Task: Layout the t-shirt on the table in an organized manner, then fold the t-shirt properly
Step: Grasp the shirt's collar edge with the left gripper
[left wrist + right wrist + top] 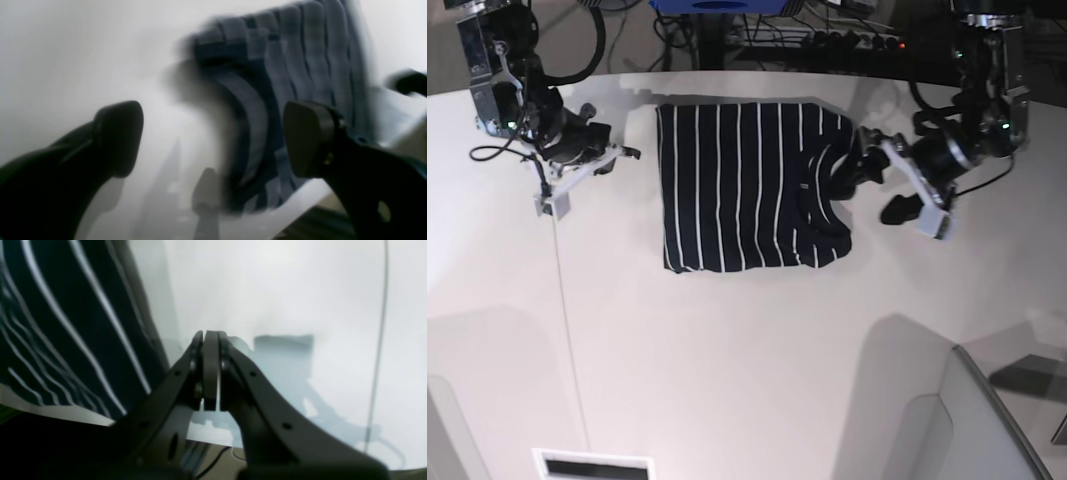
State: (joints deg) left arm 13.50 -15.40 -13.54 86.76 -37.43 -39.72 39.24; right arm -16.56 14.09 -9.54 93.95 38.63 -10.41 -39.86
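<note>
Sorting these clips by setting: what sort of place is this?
Probably a robotics lab or workshop: a large white table bearing only a striped t-shirt, two robot arms mounted at its far edge, and cables and power strips behind.

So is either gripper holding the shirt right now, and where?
Nothing is held. The left gripper is open beside the shirt; the right gripper is shut and empty.

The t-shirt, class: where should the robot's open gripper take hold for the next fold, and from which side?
Probably the rumpled edge of the t-shirt nearest the left gripper, coming in from that side. The fabric bunches up off the table there, giving the open jaws a raised lip.
</note>
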